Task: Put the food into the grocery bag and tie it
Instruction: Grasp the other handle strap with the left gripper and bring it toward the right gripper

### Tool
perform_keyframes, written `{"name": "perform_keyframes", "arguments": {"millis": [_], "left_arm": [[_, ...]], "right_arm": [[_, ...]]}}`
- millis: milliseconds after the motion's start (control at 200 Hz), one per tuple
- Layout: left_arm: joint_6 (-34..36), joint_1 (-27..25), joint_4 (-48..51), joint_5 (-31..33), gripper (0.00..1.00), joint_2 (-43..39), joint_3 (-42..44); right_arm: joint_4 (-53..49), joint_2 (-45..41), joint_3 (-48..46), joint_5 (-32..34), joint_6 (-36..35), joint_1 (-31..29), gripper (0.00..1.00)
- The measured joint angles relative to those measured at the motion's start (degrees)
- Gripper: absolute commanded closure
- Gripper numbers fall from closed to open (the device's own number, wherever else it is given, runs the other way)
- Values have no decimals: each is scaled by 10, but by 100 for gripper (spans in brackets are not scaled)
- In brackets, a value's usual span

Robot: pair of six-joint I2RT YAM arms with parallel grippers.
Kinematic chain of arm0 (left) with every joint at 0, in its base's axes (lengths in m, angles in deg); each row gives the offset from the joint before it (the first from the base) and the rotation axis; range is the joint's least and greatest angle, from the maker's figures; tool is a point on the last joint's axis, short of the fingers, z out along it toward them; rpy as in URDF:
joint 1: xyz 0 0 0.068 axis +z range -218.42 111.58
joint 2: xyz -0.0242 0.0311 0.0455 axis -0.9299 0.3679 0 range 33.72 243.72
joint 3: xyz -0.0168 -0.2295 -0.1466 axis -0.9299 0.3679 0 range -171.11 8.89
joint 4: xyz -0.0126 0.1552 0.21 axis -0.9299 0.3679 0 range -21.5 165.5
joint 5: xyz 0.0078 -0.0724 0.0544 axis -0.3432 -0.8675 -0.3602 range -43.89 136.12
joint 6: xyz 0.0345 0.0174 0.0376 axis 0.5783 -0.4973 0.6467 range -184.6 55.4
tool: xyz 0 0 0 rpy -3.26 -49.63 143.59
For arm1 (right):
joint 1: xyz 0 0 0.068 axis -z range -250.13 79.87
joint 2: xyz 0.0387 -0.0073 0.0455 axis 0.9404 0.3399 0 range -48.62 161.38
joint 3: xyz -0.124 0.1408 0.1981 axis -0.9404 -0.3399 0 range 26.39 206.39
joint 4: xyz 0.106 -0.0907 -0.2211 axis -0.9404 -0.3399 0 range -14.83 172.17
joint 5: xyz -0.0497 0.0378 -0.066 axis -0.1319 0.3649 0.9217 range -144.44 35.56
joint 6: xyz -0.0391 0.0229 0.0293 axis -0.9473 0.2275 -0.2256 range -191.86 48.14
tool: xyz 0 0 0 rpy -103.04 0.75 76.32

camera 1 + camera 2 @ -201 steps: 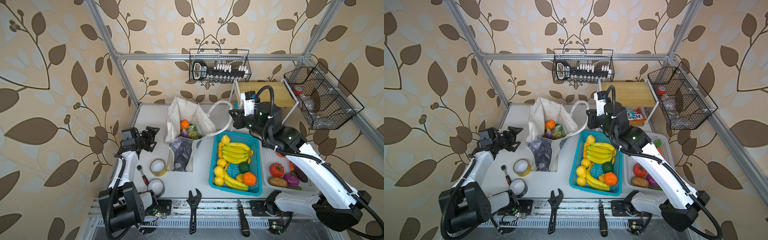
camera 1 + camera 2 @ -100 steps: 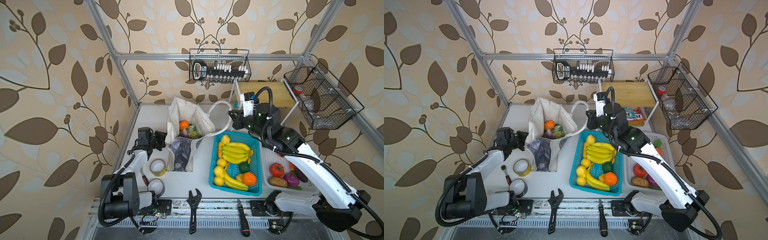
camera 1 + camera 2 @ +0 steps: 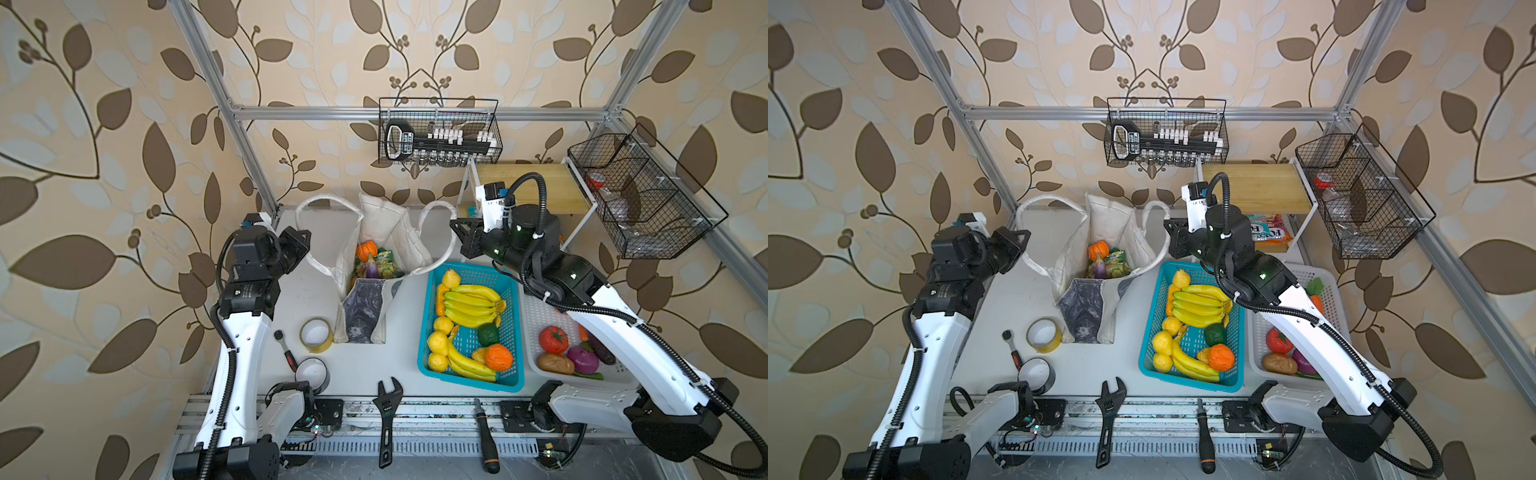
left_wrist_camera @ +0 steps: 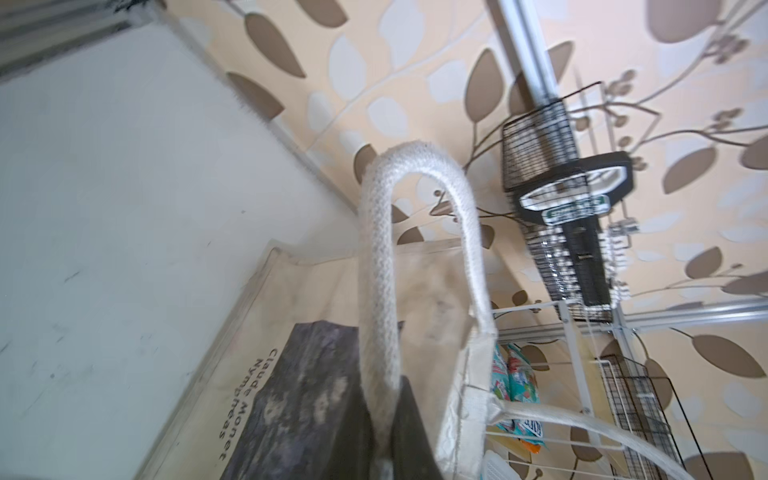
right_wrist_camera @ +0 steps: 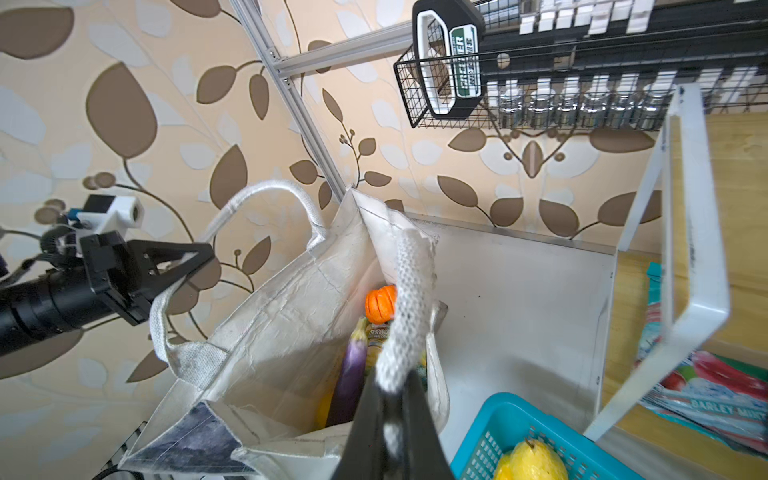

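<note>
Top views: a stereo pair high over the front edge of the worktop [image 3: 307, 299], tilted down toward the leaf-papered back wall [image 3: 332, 62], far enough off to hold both arms.
Left wrist view: on the left arm, sighting along the left tool [image 4: 386, 407], hard against the off-white fabric tote [image 4: 266, 374] with dark printed panels, angled up at the black wire wall basket [image 4: 536, 141].
Right wrist view: on the right arm, sighting along the right tool [image 5: 392, 399], close over the tote's open mouth, facing the back wall.
Shared: all four show the tote and wire basket; the right wrist view also catches the left tool.
</note>
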Motion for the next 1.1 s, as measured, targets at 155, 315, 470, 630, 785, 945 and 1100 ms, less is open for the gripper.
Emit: {"name": "perform_keyframes", "arguments": {"millis": [155,315,470,630,785,945,1100], "left_arm": [[38,-66,19,-33,100,32,-54],[43,-118,17,-64,100,56,-67],[43,-118,11,-76,100,59,-67],[45,-123,9,-105,94,61,-67],[65,-124,25,-123,45,62,-68],[63,-127,10,-121,1,57,-39],[28,-155,-35,-97,4,64,-5]], "right_arm": [[31,48,25,-35,0,-28,100],[68,130,70,-76,9,-73,100],[102,228,122,-101,18,-111,100],[133,327,178,-114,46,-123,100],[171,383,198,-112,76,-123,100],[233,389,168,-117,120,-113,100],[284,404,155,-144,159,-92,100]]}}
